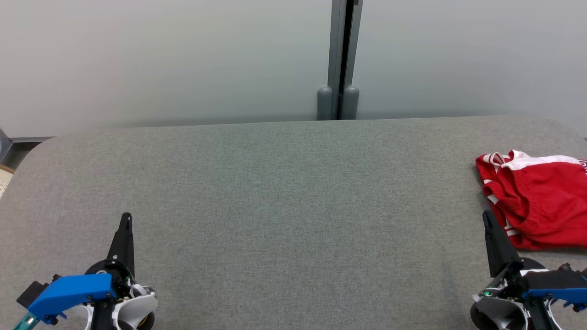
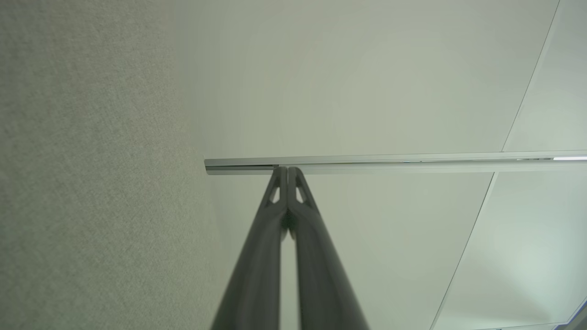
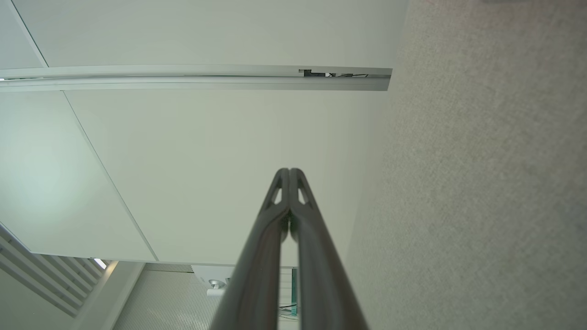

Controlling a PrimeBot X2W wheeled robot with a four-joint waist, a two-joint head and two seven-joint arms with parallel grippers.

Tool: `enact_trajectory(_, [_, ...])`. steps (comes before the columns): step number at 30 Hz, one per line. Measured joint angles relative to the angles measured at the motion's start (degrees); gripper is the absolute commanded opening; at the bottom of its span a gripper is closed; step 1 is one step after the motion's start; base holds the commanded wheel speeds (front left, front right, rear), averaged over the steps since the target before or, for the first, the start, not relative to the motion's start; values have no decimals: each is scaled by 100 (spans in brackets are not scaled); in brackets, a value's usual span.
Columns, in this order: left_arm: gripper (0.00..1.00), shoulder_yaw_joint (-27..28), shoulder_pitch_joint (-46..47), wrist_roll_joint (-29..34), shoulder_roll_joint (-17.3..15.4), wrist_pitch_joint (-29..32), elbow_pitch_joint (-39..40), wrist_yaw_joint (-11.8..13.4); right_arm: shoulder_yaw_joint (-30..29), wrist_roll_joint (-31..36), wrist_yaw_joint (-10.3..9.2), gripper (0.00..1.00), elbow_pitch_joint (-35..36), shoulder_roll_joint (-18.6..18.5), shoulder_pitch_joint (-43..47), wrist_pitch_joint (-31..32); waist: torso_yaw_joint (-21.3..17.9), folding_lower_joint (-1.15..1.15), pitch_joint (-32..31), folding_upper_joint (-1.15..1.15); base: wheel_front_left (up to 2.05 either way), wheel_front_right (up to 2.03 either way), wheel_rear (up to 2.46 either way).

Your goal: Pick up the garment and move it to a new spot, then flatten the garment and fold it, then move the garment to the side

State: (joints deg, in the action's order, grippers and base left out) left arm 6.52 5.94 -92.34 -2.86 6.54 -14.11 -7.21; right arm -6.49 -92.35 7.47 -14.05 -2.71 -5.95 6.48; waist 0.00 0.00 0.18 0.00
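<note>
Garment (image 1: 536,201) at the surface's (image 1: 293,206) right edge looked soft and light, best pinched at its waistband (image 1: 545,161); left gripper (image 1: 126,217) and right gripper (image 1: 486,215) sat closed, empty.

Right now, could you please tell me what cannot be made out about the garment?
Red garment: head view, right part cut off by the picture's edge; whole shape unknown.
White marks on it: too small to read.
Right fingers: touching it or apart, unclear in head view.
</note>
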Motion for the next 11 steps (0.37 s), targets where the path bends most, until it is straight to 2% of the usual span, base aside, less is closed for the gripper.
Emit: enact_trajectory(11, [0,0,0,0,0,0,0,-1,0,0,0,0,0,0,0,0,0,0,0,0,0,0,0])
